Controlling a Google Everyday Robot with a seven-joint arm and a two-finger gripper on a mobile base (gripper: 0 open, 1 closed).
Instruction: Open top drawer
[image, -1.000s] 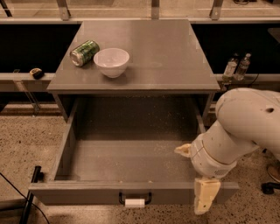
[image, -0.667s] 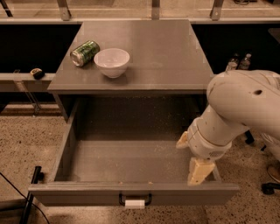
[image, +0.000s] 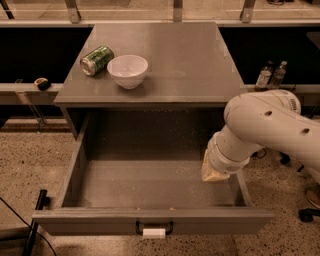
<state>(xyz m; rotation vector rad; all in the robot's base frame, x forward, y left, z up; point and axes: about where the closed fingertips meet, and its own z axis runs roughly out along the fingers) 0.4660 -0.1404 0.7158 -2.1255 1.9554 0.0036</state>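
Gripper (image: 215, 173) | at right side wall of top drawer (image: 100, 220), pulled out | grip state: cannot tell

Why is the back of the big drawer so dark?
In the camera view, light seems to come from above: the cabinet top shades the back of the top drawer, while the white bowl and green can on that top look bright; the gripper, at the drawer's right wall, is brightly lit too.

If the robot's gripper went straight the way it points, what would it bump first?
The gripper points downward over the right side of the open top drawer. It would probably bump the drawer's grey floor near the right wall, though depth is hard to judge.
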